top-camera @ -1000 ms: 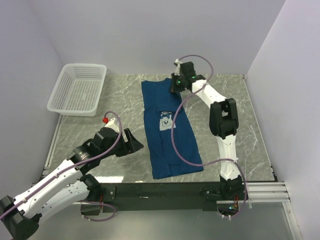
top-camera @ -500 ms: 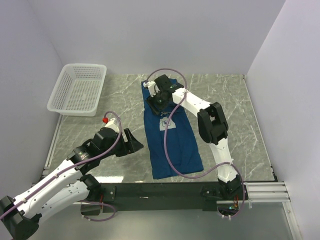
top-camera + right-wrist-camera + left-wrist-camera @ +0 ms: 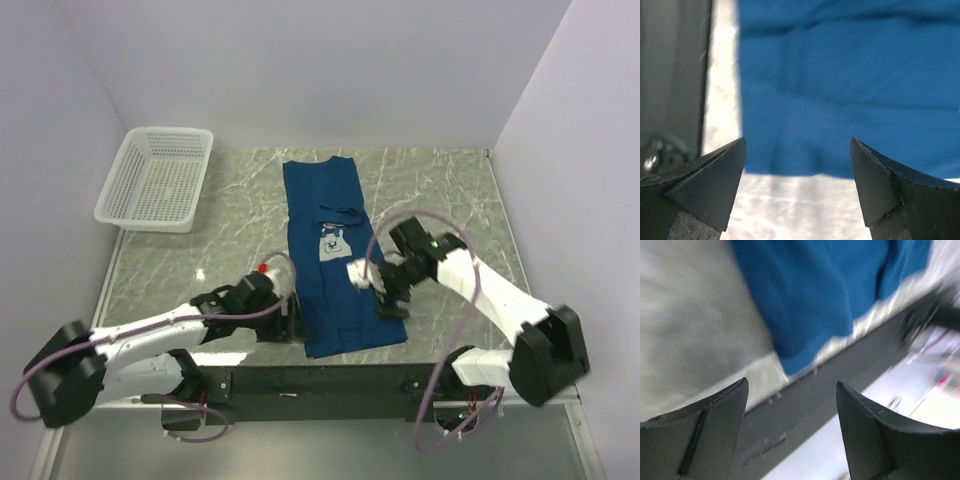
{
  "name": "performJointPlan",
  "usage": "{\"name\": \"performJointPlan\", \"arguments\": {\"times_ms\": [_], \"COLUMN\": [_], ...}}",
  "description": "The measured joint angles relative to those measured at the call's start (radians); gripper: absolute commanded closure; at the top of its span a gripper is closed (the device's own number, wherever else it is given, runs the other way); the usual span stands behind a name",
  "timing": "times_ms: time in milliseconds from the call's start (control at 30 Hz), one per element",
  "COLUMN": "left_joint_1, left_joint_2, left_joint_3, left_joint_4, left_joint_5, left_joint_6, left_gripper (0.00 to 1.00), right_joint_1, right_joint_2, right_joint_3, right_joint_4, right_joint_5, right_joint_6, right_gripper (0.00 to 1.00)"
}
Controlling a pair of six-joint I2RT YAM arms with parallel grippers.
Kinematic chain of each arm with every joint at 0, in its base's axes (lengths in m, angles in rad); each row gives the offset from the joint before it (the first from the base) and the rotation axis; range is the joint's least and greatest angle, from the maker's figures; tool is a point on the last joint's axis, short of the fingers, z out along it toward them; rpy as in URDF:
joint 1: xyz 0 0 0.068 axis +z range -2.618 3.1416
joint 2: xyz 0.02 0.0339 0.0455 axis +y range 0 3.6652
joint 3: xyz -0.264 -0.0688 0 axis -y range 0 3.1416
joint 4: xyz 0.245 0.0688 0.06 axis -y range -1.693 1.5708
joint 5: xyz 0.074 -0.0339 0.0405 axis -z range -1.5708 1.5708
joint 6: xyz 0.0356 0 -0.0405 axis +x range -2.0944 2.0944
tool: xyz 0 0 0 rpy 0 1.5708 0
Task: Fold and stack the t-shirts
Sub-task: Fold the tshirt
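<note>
One navy-blue t-shirt (image 3: 335, 262) lies on the marble table as a long strip folded lengthwise, its pale square print (image 3: 331, 243) facing up. My left gripper (image 3: 296, 322) is open at the strip's near left corner. In the left wrist view that gripper (image 3: 792, 390) has nothing between its fingers, with the shirt corner (image 3: 810, 315) just ahead. My right gripper (image 3: 392, 303) is open low over the near right edge. In the right wrist view it (image 3: 797, 145) is empty, and the blue shirt edge (image 3: 840, 100) runs across ahead of the fingertips.
A white mesh basket (image 3: 155, 180) stands at the back left of the table. The black rail (image 3: 330, 382) along the table's near edge lies just on the near side of both grippers, and also shows in the left wrist view (image 3: 805, 405). Walls close off the back and both sides.
My right arm swung from the shirt's far end down to its near right edge, and its gripper opened. My left arm moved right to the near left corner.
</note>
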Motion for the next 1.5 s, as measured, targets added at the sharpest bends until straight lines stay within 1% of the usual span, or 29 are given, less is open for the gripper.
{"name": "performJointPlan", "arguments": {"times_ms": [100,167,267,400,600,633,867,1000,1033,1067,1200,1400,1500], "left_joint_1": [-0.158,-0.235,-0.307,-0.357,-0.370,-0.371,-0.363,-0.341,-0.334,-0.327,-0.305,-0.296,-0.293], "left_joint_2": [0.097,0.146,0.208,0.232,0.204,0.202,0.258,0.288,0.291,0.293,0.294,0.296,0.307], "left_joint_3": [0.070,0.133,0.192,0.181,0.106,0.093,0.082,0.082,0.081,0.079,0.071,0.064,0.064], "left_joint_4": [-0.043,-0.062,-0.074,-0.087,-0.063,-0.054,0.028,0.080,0.085,0.092,0.090,0.091,0.100], "left_joint_5": [-0.024,-0.055,-0.113,-0.170,-0.219,-0.223,-0.225,-0.222,-0.222,-0.223,-0.235,-0.256,-0.256], "left_joint_6": [0.026,0.032,0.009,-0.088,-0.269,-0.293,-0.404,-0.440,-0.446,-0.454,-0.479,-0.488,-0.483], "left_gripper": [0.25,0.27,0.30,0.33,0.37,0.40,0.45,0.53,0.57,0.59,0.64,0.77,0.88], "right_joint_1": [0.002,0.004,0.023,0.029,0.029,0.029,0.029,0.030,0.030,0.031,0.031,0.031,0.031], "right_joint_2": [-0.168,-0.271,-0.399,-0.436,-0.454,-0.459,-0.471,-0.474,-0.474,-0.474,-0.474,-0.468,-0.460], "right_joint_3": [-0.193,-0.300,-0.423,-0.507,-0.549,-0.551,-0.556,-0.560,-0.560,-0.560,-0.560,-0.559,-0.559], "right_joint_4": [-0.006,0.003,0.033,0.130,0.226,0.239,0.266,0.256,0.252,0.249,0.232,0.215,0.206], "right_joint_5": [0.017,0.030,0.061,0.108,0.142,0.143,0.146,0.150,0.152,0.156,0.166,0.175,0.177], "right_joint_6": [-0.099,-0.129,-0.135,-0.117,-0.097,-0.096,-0.103,-0.120,-0.125,-0.131,-0.149,-0.163,-0.172], "right_gripper": [0.10,0.12,0.15,0.17,0.18,0.18,0.21,0.23,0.25,0.26,0.29,0.33,0.37]}}
